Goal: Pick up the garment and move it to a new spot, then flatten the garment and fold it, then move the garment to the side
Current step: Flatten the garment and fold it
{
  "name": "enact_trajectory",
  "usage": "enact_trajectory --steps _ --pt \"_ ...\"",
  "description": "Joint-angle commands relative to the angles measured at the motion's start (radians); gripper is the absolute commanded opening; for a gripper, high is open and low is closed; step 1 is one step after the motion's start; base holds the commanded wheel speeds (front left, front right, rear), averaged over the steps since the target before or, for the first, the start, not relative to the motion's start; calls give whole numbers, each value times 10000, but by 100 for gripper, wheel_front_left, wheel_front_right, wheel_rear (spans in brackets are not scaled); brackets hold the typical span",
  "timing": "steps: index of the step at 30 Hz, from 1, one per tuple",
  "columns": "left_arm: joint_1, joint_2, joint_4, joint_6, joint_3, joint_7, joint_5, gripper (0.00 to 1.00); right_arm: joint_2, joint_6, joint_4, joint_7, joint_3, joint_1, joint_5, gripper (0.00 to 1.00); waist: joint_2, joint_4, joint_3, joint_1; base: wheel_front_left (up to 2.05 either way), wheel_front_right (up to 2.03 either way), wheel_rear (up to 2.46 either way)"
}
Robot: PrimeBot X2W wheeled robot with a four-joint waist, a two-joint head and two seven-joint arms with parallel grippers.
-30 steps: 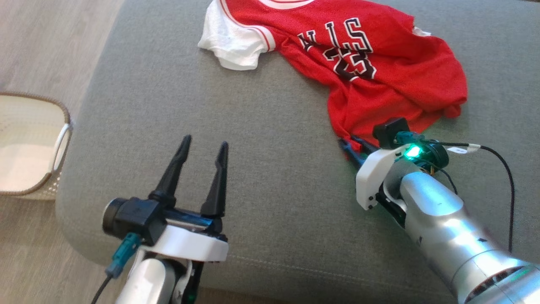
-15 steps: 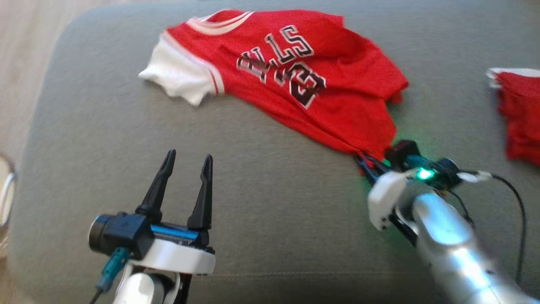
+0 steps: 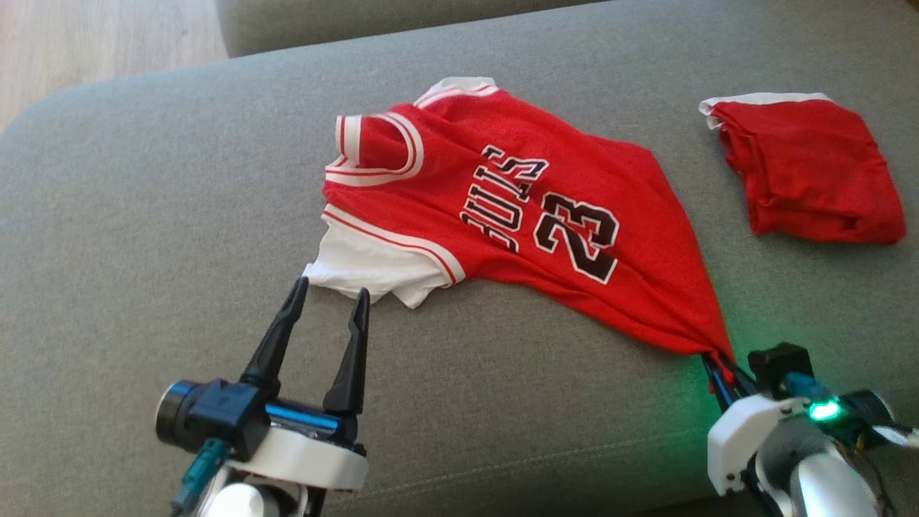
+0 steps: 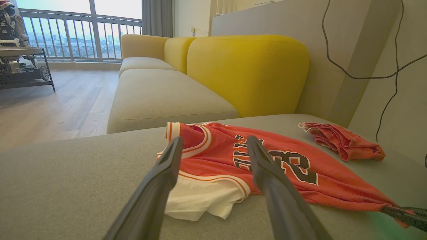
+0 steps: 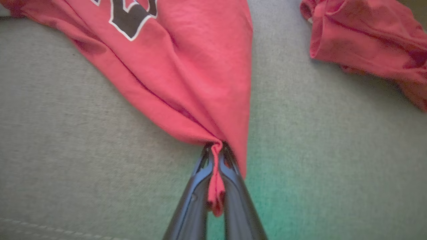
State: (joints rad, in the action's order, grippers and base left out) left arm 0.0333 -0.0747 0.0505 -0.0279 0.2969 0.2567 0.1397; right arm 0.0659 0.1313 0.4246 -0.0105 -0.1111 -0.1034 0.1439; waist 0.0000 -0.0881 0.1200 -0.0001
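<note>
On the head view I have the red jersey (image 3: 502,215) lying on the grey sofa seat (image 3: 143,215), number side up, with its white sleeve (image 3: 373,269) toward my left arm and its hem drawn into a point at the lower right. My right gripper (image 3: 719,361) is clamped together on that bunched hem corner, low over the seat, with a green light (image 3: 823,411) glowing on its wrist. My left gripper (image 3: 332,286) has its fingers spread apart with nothing between them, tips right at the sleeve's edge; I cannot tell whether they touch it. A crumpled pair of red shorts (image 3: 811,172) lies apart from the jersey at the upper right. On the left wrist view the two spread fingers frame the sleeve and the striped collar. The shorts sit beyond to the right, with a yellow back cushion (image 4: 247,70), a wooden floor (image 4: 50,110) and a balcony railing (image 4: 76,30) behind. At the lower right edge the other arm's dark fingertips pinch the red corner. On the right wrist view the two fingers are pressed together with a fold of red cloth squeezed between them, and the fabric fans out from that pinch across the seat.
</note>
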Motion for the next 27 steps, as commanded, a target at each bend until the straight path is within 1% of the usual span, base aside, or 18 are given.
enact_trajectory --steps 1,2,6,10,13,15,17,22,27 --pt "-158 -13 273 -51 -290 51 -110 100 16 -6 -545 -57 188 -145 -109 64 0 -23 -40 1 0 0 0" --pt "-153 -15 265 -66 -285 51 -129 100 -30 -6 -979 -205 150 101 -216 100 0 -28 -50 1 0 0 0" --pt "-131 -17 326 -73 -328 51 -179 100 -139 -6 -2414 -781 16 1141 -787 100 0 -60 72 1 0 0 0" --pt "-140 3 367 -70 -295 51 -240 100 -151 -6 -3356 -918 -245 2127 -2171 100 0 -83 271 1 0 0 0" --pt "-165 28 396 -69 -294 51 -229 100 -153 -6 -3525 -731 -554 2564 -3336 100 0 -145 440 1 0 0 0" --pt "-209 43 399 -74 -281 51 -244 100 -154 -6 -3253 -501 -662 2585 -4290 100 0 -198 539 1 0 0 0" --pt "-276 57 388 -107 -222 51 -274 100 -154 -6 -2745 -248 -598 2461 -4896 100 0 -210 615 1 0 0 0" --pt "-471 82 355 -180 -72 51 -379 100 -155 -6 -1318 446 -49 1913 -6016 100 0 -88 781 1 0 0 0" --pt "-516 83 316 -204 -53 51 -449 100 -155 -6 -58 1204 515 1222 -6786 100 0 73 935 1 0 0 0"
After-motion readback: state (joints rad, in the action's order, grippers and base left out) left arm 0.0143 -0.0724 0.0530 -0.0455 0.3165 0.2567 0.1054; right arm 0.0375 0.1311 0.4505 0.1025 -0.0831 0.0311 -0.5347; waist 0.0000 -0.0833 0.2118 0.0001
